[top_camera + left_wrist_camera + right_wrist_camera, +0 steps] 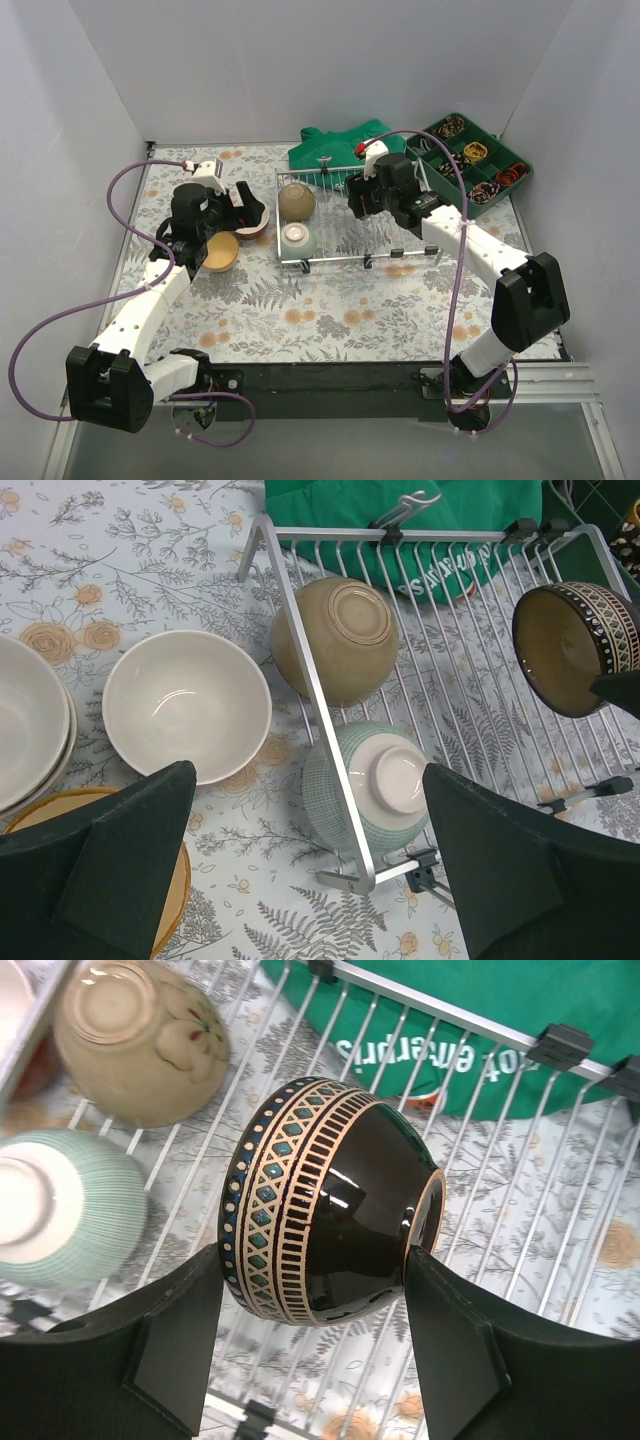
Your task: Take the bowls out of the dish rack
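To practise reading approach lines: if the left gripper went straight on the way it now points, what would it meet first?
Ahead of the open left gripper, most likely the left rail of the dish rack, with the upturned green ribbed bowl right beside it. Depth is unclear.

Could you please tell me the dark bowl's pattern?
The bowl: black, cream-teal geometric rim band; right wrist view.

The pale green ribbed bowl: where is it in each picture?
Top external: the pale green ribbed bowl in the dish rack's near-left corner.
Left wrist: that bowl, lower centre, upside down.
Right wrist: that bowl, left edge.
Shared landmark: the tan bowl beside it.
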Available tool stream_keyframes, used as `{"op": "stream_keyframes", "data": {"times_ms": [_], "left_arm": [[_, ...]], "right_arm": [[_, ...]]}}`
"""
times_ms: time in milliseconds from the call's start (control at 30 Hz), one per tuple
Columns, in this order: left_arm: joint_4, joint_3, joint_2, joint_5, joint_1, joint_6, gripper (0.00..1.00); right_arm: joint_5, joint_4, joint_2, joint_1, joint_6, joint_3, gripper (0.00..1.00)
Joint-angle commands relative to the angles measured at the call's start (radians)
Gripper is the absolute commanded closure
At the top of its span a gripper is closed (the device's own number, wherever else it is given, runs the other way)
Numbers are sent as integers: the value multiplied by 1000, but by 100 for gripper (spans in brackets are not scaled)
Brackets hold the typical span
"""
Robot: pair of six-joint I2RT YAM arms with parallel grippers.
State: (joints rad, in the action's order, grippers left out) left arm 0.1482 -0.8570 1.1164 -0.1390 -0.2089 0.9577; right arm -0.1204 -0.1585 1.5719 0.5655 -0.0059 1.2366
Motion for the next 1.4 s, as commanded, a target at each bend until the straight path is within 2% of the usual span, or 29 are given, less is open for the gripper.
{"op": "stream_keyframes", "data": {"times_ms": [0, 467, 967, 1167, 1300, 1367], "left_arm": [[-27, 12, -13, -59, -3, 9, 2], [-144, 30, 49, -258, -15, 119, 2], [-320, 35, 140, -226, -173, 205, 2], [-357, 33, 189, -198, -227, 222, 8], [-386, 35, 217, -198, -254, 245, 17], [-404, 42, 223, -200, -262, 254, 26]], "right_arm": [[111, 85, -82, -18, 128, 24, 74], [384, 290, -197, -55, 377, -121, 74], [625, 551, -314, -58, 606, -284, 74], [688, 649, -354, -58, 679, -351, 74], [712, 709, -365, -58, 718, -387, 74], [720, 738, -369, -58, 734, -402, 74]]}}
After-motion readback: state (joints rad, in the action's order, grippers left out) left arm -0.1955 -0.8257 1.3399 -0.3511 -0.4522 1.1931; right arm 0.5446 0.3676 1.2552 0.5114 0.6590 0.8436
